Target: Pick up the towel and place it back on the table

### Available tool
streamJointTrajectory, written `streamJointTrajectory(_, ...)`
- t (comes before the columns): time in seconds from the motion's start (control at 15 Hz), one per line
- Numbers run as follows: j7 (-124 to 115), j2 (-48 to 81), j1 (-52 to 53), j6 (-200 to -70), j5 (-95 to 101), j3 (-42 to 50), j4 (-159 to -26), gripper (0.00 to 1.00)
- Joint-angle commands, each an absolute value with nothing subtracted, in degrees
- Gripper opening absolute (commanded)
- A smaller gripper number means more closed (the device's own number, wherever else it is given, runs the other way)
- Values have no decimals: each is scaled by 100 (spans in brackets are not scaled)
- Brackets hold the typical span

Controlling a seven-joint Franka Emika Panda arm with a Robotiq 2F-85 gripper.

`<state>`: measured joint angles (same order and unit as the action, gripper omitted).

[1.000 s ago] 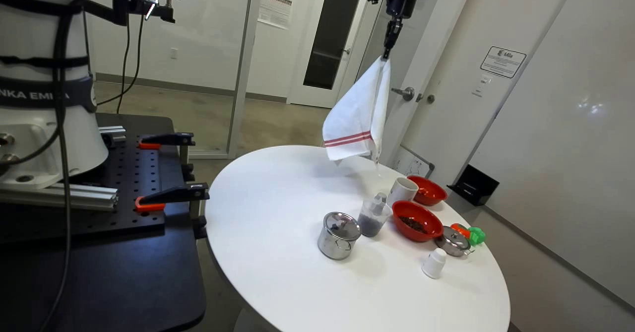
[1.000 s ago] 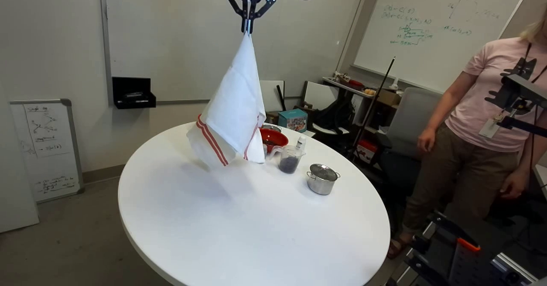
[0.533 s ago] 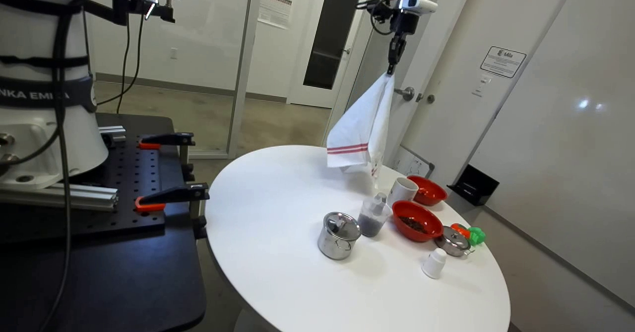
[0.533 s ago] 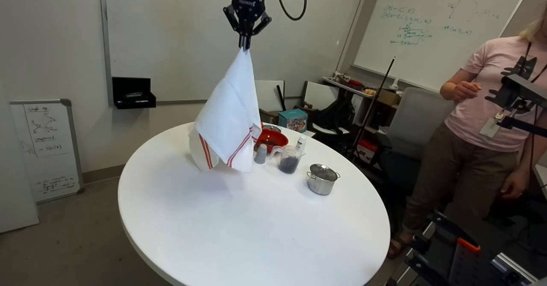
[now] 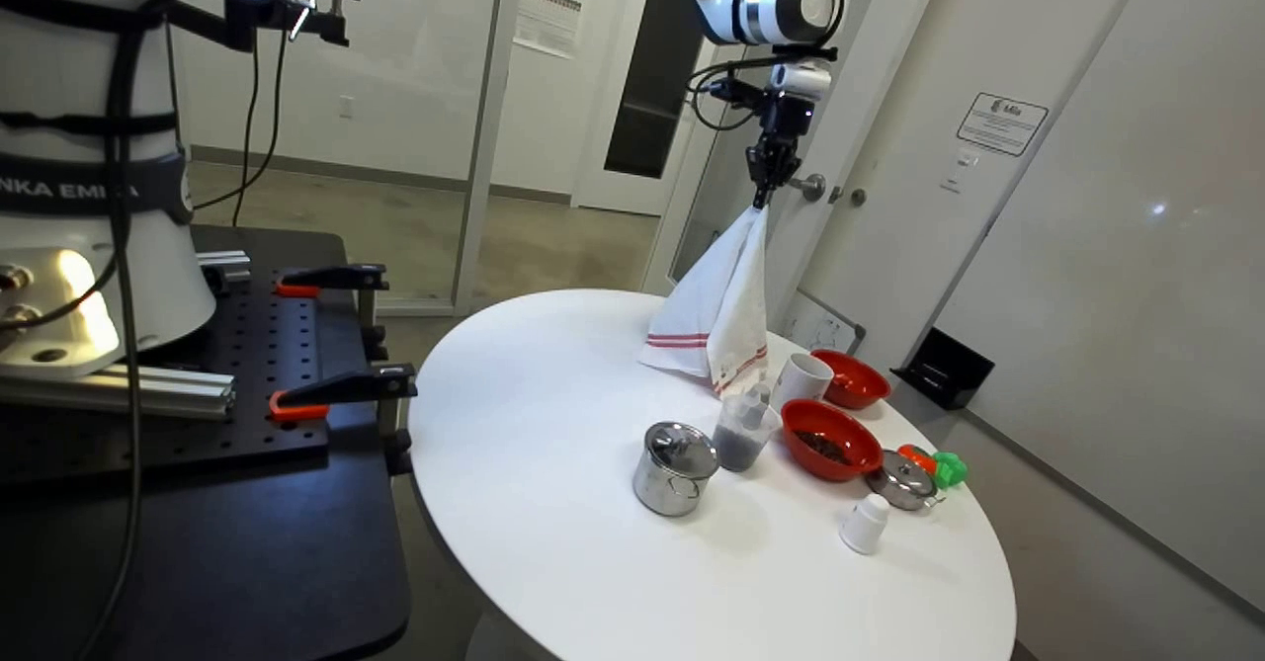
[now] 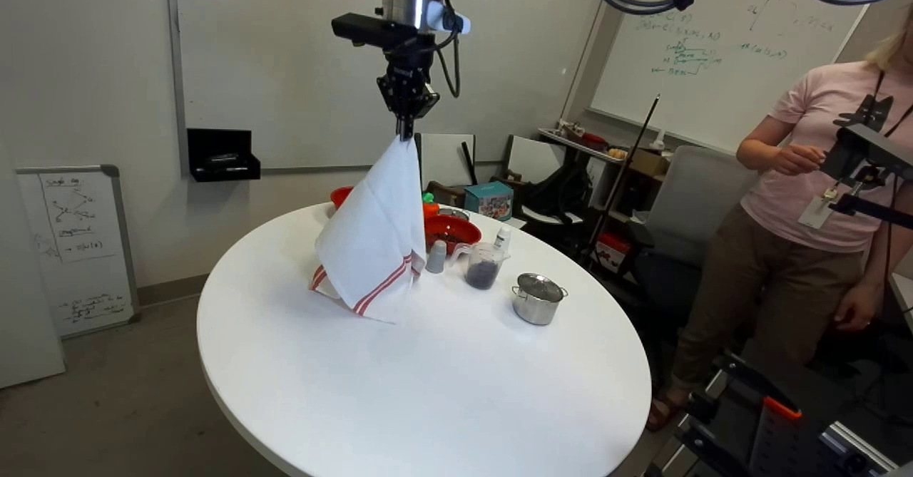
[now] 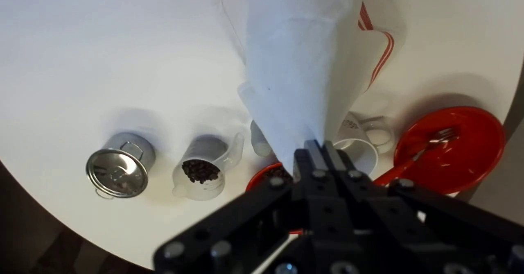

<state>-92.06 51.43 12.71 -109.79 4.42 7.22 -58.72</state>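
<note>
Wrist view: we see the jaws clamped on the gathered peak of the red-striped towel [image 7: 294, 65], which hangs over the round tabletop [image 7: 82, 81] near the measuring jug [image 7: 206, 149]; we think this high hold lets the hem [image 6: 384, 286] settle first.

In an exterior view: clear glass partition [image 5: 395, 127] with grey metal frame [image 5: 488, 147], tan floor [image 5: 553, 246], white door with tall dark pane [image 5: 635, 127]. Large glossy whiteboard [image 5: 1127, 345] shows in both exterior views (small bright glare [image 5: 1157, 209] on it). Grey office chair [image 6: 702, 199] stands near a wall whiteboard with green handwriting [image 6: 742, 70]; small grey-framed whiteboard [image 6: 82, 249] stands low by the pale wall [image 6: 128, 106].
</note>
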Motion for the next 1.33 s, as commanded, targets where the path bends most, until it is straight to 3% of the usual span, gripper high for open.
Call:
streamJointTrajectory(0.0, -10430, 5275, 1391, -11364, 476, 849, -6181, 0)
streamJointTrajectory(0.27, -11680, 5559, 1382, -11647, 430, 880, -6411, 0)
streamJointTrajectory(0.67, -11574, 5633, 1276, -11535, 494, 742, -6313, 0)
streamJointTrajectory(1.27, -14197, 6335, 1153, -11769, 65, 775, -5861, 0)
